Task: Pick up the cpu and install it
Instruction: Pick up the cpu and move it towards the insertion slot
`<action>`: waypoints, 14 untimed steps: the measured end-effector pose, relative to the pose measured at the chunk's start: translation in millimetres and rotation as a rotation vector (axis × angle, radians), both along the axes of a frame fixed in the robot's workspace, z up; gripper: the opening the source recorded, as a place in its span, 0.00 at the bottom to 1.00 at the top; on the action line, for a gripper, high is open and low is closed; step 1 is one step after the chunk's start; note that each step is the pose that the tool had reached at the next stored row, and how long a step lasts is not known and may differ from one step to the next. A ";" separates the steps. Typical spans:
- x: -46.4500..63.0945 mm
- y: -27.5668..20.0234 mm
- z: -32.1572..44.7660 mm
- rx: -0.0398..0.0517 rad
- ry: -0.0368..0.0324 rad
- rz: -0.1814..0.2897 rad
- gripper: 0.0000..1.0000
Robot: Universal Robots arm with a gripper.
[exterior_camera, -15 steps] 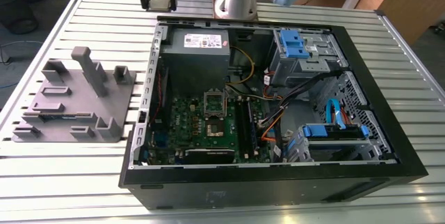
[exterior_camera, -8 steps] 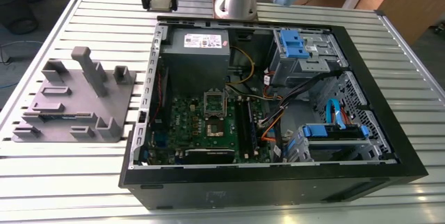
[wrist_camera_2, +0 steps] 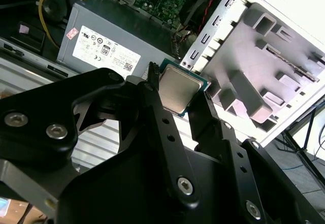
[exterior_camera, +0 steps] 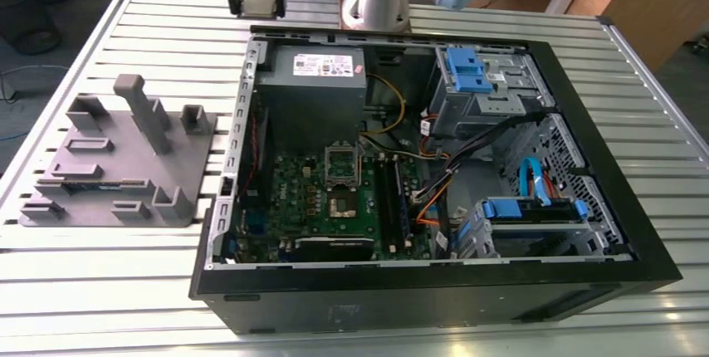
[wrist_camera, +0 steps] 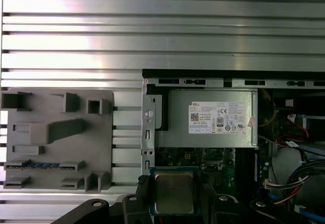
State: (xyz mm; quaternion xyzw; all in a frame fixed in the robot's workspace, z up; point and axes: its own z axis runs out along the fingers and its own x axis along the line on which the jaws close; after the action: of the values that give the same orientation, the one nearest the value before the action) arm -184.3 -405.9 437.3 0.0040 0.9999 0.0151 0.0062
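cpu [wrist_camera: 174,192] backdrop, the tabletop [exterior_camera: 89,290]: slatted metal, carrying everything below.
computer case [exterior_camera: 421,295]: lying open on its side, innards facing up.
grey tray [exterior_camera: 198,166]: just beside the case at the exterior view's left, with upright blocks.
power supply [exterior_camera: 315,95]: in the case's far corner, nearest the held chip.
motherboard [exterior_camera: 321,216]: green, mid-case, with the socket [exterior_camera: 344,199] near its centre, well apart from the chip.
gripper [wrist_camera_2: 179,89]: raised beyond the case's far wall, fingers [wrist_camera_2: 165,127] pinching the cpu by two opposite edges.
cpu position: off the tabletop, between the fingertips, metal top facing the cameras in both wrist views.
risk, grip: thin edge hold only, so a slip or tilt seems likely from any bump against the case wall or power supply.
risk, seating: probably bent contacts or a jammed chip if lowered rotated, tilted or off-centre over the socket.
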 end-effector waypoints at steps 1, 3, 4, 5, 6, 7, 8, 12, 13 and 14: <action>0.4 0.0 0.0 0.0000 0.0000 0.000 0.47; 1.5 0.0 0.0 0.0000 0.0000 0.000 0.47; 2.2 0.0 0.0 0.0000 0.0000 0.000 0.47; 3.2 0.0 0.0 0.0000 0.0000 0.000 0.47; 4.7 0.0 0.0 0.0000 0.0000 0.000 0.47; 6.2 0.0 0.0 0.0000 0.0000 0.000 0.47; 7.7 0.0 0.0 0.0000 0.0000 0.000 0.47; 16.0 0.0 -0.1 0.0001 0.0000 0.000 0.47; 18.6 0.0 -0.1 0.0001 0.0000 0.000 0.47; 21.4 0.0 -0.1 0.0000 0.0000 0.000 0.47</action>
State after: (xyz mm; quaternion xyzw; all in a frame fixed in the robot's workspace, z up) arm -162.8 -405.8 437.2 0.0040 0.9999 0.0151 0.0061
